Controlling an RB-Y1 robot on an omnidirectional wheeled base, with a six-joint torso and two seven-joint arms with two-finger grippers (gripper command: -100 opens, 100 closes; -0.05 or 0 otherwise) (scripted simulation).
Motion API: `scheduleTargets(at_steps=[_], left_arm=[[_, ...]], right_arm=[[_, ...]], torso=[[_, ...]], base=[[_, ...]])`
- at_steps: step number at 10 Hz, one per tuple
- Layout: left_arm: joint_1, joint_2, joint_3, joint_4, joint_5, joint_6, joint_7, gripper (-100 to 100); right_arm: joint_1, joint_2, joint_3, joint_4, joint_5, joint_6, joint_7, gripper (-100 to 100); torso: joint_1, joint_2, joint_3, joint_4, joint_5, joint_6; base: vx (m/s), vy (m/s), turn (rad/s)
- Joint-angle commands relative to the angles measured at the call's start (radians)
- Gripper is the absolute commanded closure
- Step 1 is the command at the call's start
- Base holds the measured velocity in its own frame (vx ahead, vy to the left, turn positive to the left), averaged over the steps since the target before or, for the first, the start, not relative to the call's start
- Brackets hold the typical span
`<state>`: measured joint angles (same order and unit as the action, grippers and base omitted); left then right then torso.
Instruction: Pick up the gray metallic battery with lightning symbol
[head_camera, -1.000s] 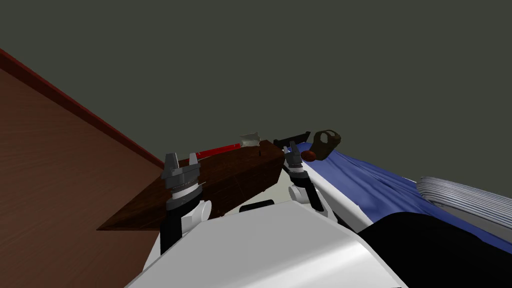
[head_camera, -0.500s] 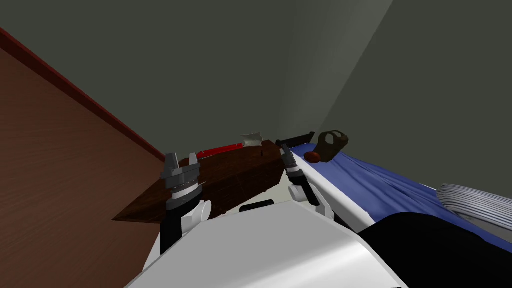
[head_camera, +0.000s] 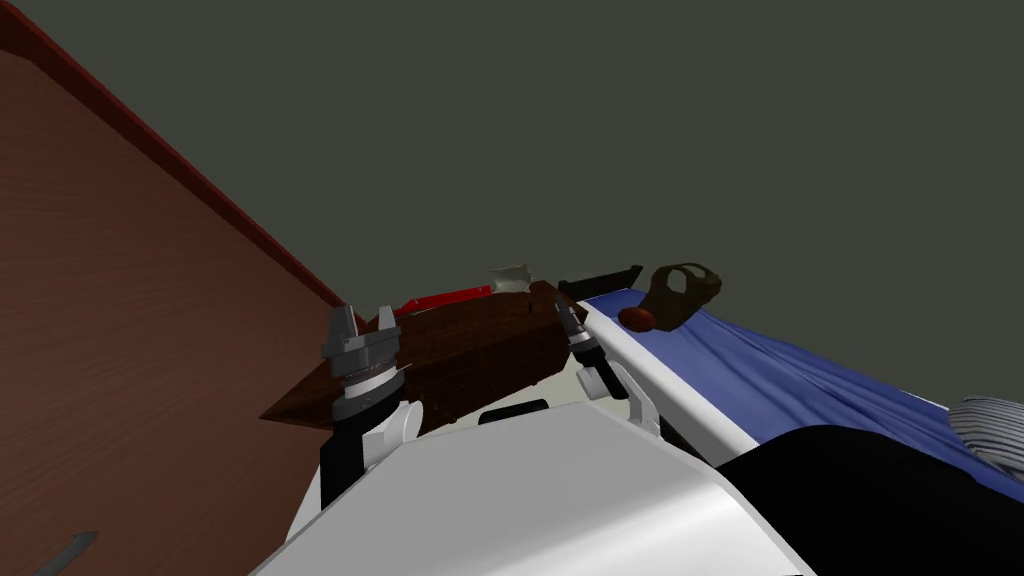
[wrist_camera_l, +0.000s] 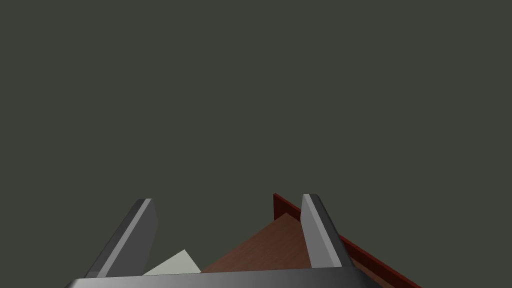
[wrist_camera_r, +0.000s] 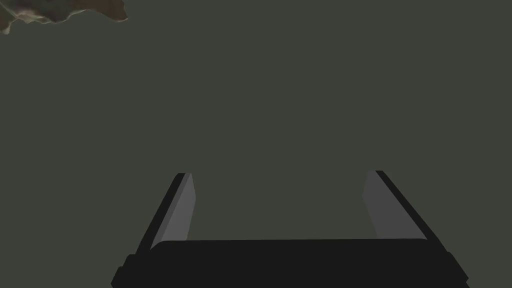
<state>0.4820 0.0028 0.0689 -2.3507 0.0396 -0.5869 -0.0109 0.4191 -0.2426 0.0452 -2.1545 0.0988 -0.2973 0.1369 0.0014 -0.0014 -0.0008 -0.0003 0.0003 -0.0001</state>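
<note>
My head has turned, striped pillow (head_camera: 988, 418) now cut off (right tool (wrist_camera_r: 279, 173) spread).

My head camera is looking steeply down and forward, rolled, over the table (head_camera: 480, 345), with a red-edged wooden surface at left and bed (head_camera: 780, 370) at right. My left wrist camera is facing the wall (head_camera: 600, 120) along the left jaws, sharing the wooden surface and its red edge with it. My right wrist camera is facing the wall along the right jaws.
</note>
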Motion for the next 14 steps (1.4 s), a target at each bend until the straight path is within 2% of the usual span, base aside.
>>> scheduleTargets(at_steps=[1,8,9,12,13,14], left_arm=[[0.0,0.0,0.0,0.0,0.0,0.0,0.0,0],[0.0,0.0,0.0,0.0,0.0,0.0,0.0,0],[0.0,0.0,0.0,0.0,0.0,0.0,0.0,0],[0.0,0.0,0.0,0.0,0.0,0.0,0.0,0],[0.0,0.0,0.0,0.0,0.0,0.0,0.0,0],[0.0,0.0,0.0,0.0,0.0,0.0,0.0,0]], right_arm=[[-0.017,-0.02,0.006,0.043,0.024,0.017,0.018,-100],[-0.108,-0.122,0.027,0.235,0.134,0.121,0.092,-100],[-0.108,-0.122,0.027,0.235,0.134,0.121,0.092,-100],[-0.15,-0.178,0.036,0.321,0.184,0.169,0.125,-100],[-0.15,-0.178,0.036,0.325,0.184,0.169,0.125,-100],[-0.164,-0.198,0.039,0.355,0.2,0.184,0.136,-100]], torso=[[0.0,0.0,0.0,0.0,0.0,0.0],[0.0,0.0,0.0,0.0,0.0,0.0],[0.0,0.0,0.0,0.0,0.0,0.0],[0.0,0.0,0.0,0.0,0.0,0.0],[0.0,0.0,0.0,0.0,0.0,0.0],[0.0,0.0,0.0,0.0,0.0,0.001]], base=[[0.021,0.024,0.109],[0.016,0.024,0.124],[0.013,0.02,0.031],[0.015,0.022,0.119],[0.017,0.014,0.032],[0.011,0.014,0.082]])
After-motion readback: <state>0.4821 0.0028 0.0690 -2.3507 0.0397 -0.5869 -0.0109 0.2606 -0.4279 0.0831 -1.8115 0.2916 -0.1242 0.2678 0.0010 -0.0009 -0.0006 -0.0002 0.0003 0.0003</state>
